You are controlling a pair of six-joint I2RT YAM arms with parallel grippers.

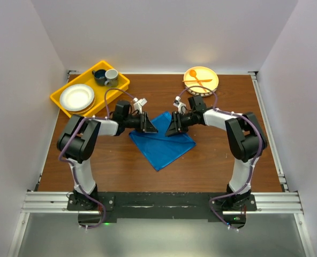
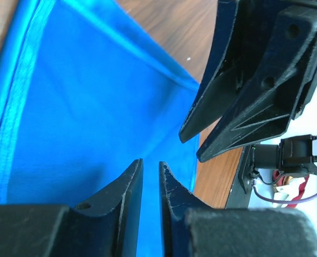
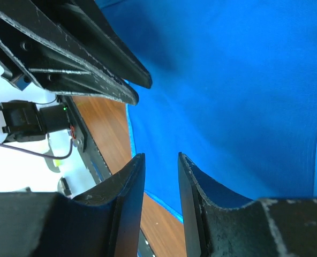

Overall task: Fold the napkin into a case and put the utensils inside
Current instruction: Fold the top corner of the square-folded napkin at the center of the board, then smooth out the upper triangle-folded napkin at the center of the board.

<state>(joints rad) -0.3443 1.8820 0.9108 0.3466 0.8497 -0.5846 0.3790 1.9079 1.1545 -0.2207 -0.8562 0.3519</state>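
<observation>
The napkin (image 1: 164,142) lies in the middle of the brown table (image 1: 121,166), turned like a diamond, with one corner toward my bases and one toward the far wall. From above it looks mostly flat. Both my grippers are over its middle, facing each other with their tips close together over the blue cloth.

My left gripper (image 1: 148,124) reaches in over the napkin's far left edge. In its wrist view its fingers (image 2: 129,184) are drawn almost together, with only a thin slit between them and blue showing through. I cannot tell whether they pinch any cloth.

My right gripper (image 1: 175,124) reaches in over the far right edge. Its fingers (image 3: 130,179) stand a little apart, and the gap shows blue cloth and a strip of table beyond.

At the far left a yellow tray (image 1: 62,104) holds a white plate (image 1: 76,97), a blue mug (image 1: 99,76) and a grey cup (image 1: 111,76). At the far right, a yellow plate (image 1: 212,84) carries an orange spoon (image 1: 195,76) and an orange fork (image 1: 201,81).
</observation>
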